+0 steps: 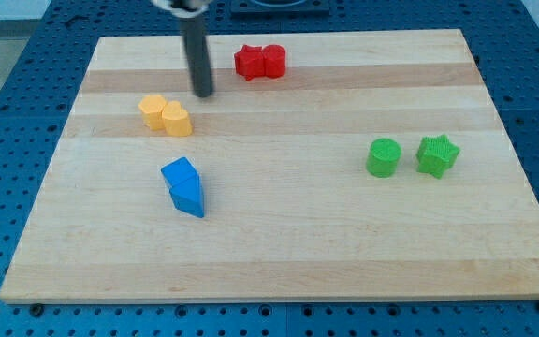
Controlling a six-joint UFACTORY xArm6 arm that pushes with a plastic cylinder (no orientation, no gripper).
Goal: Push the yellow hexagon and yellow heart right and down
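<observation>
My tip (203,94) stands just up and to the view's right of the 2 yellow blocks, the yellow heart (153,110) and the yellow hexagon (176,120), which touch and lie in a row slanting down to the right. I judge the tip is on the wrong side: it must get to their upper left. The rod has no fingers. Below the yellow pair sit 2 blue blocks (185,186), close to the push path; 2 red blocks (259,62) and 2 green blocks (411,156) lie well apart on the counter (298,253).
</observation>
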